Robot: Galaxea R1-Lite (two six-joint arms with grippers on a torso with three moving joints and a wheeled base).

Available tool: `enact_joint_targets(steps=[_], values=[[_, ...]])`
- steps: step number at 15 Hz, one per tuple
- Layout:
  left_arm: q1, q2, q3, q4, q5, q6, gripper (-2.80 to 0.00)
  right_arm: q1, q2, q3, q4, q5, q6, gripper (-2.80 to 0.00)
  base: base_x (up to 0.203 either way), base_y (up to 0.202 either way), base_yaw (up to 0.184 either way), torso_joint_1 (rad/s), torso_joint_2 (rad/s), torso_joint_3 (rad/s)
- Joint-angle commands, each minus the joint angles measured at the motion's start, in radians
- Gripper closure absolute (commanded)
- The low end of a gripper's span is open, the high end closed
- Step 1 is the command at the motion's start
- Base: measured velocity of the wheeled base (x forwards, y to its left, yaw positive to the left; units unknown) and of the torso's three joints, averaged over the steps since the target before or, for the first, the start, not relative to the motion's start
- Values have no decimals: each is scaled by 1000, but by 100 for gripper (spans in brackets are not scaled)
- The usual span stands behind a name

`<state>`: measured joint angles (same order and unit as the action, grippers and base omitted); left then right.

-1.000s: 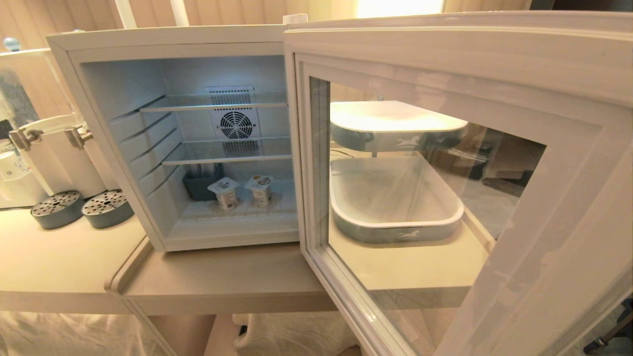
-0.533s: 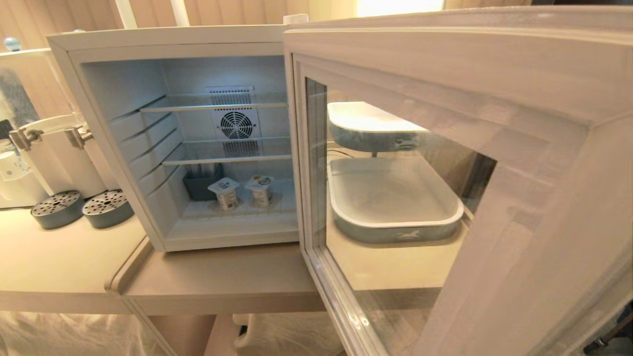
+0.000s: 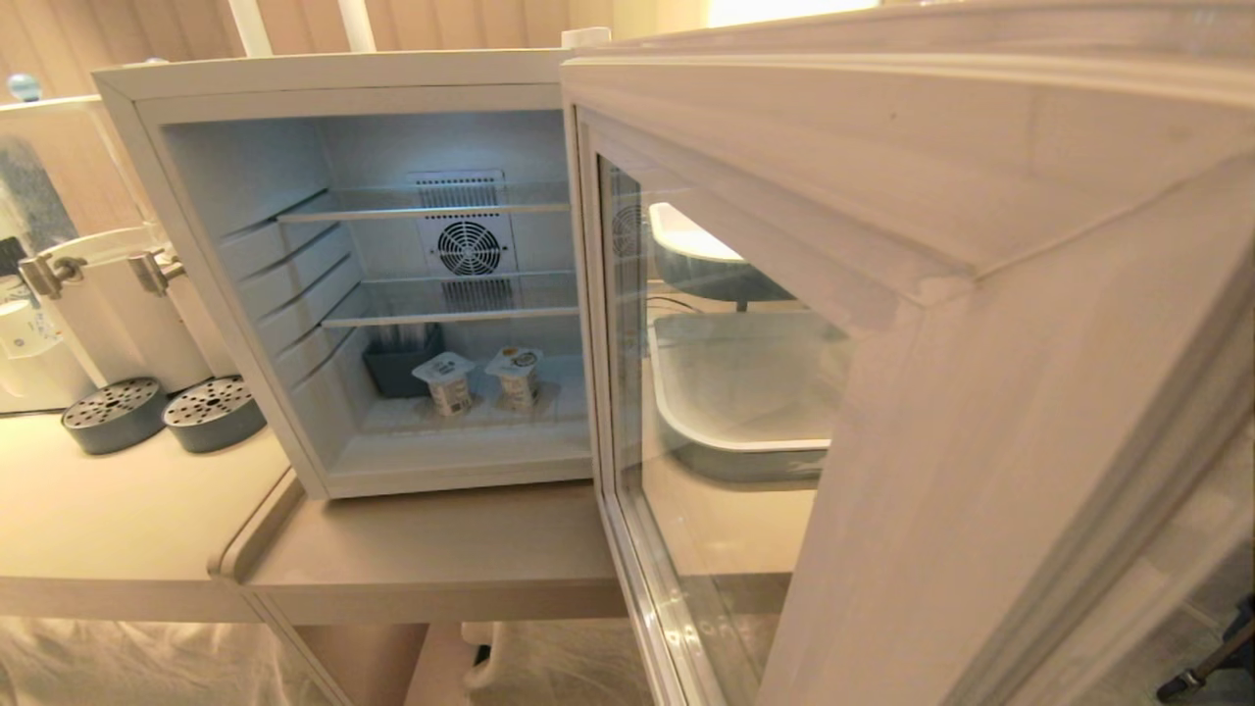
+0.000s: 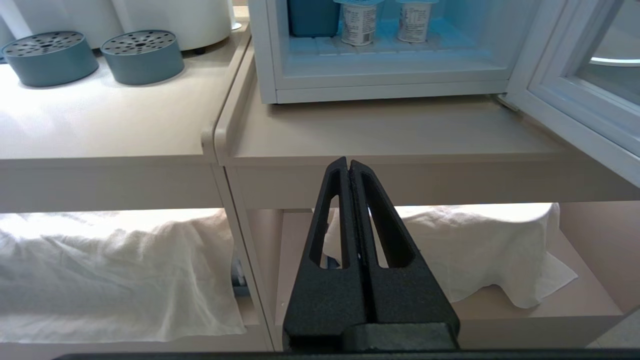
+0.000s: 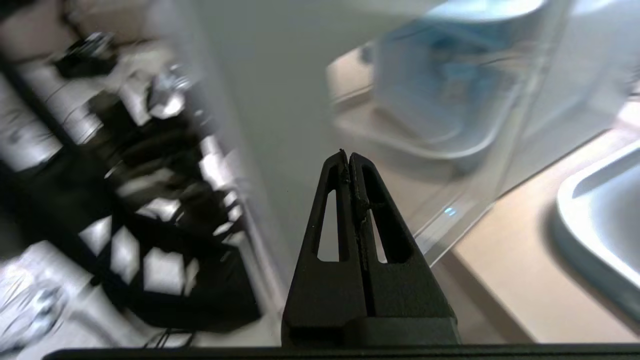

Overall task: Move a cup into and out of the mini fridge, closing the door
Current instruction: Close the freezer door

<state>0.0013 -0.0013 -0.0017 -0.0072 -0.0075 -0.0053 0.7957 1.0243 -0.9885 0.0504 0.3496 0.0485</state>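
Mini fridge (image 3: pixel 245 147), the white boxy countertop one with glass shelves and a fan at the back, sits on the beige counter (image 3: pixel 441 559) with its pale framed glass-window door (image 3: pixel 882 245) hanging open toward the camera. Two small foil-lidded yogurt-type cups (image 3: pixel 444 382) stand on the fridge floor next to a dark blue-grey bin (image 3: pixel 397 365), so I'd guess the cup part is sorted and we're on the door-closing step. Right gripper (image 5: pixel 348 156) is just beside the door's outer face, black fingers pinched together, holding nothing; can't tell if it's actually touching. Next move calls for a steady sideways shove until the door seats. Left gripper (image 4: pixel 348 163), also clamped together and empty, is parked low in front of the counter edge
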Motion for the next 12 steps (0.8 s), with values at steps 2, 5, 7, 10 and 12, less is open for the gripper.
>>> enact_joint_targets(steps=[2, 5, 7, 10, 12], values=[[0, 1, 0, 0, 0, -1, 0, 23, 123, -9, -102, -29, 5, 0, 0, 0, 0, 0, 0, 0], [0, 1, 0, 0, 0, -1, 0, 77, 187, -40, -116, -35, 5, 0, 0, 0, 0, 0, 0, 0], [0, 1, 0, 0, 0, -1, 0, 122, 220, -60, -117, -40, 6, 0, 0, 0, 0, 0, 0, 0], [0, 1, 0, 0, 0, -1, 0, 133, 231, -63, -115, -41, 8, 0, 0, 0, 0, 0, 0, 0], [0, 1, 0, 0, 0, -1, 0, 172, 261, -104, -116, -70, 8, 0, 0, 0, 0, 0, 0, 0]])
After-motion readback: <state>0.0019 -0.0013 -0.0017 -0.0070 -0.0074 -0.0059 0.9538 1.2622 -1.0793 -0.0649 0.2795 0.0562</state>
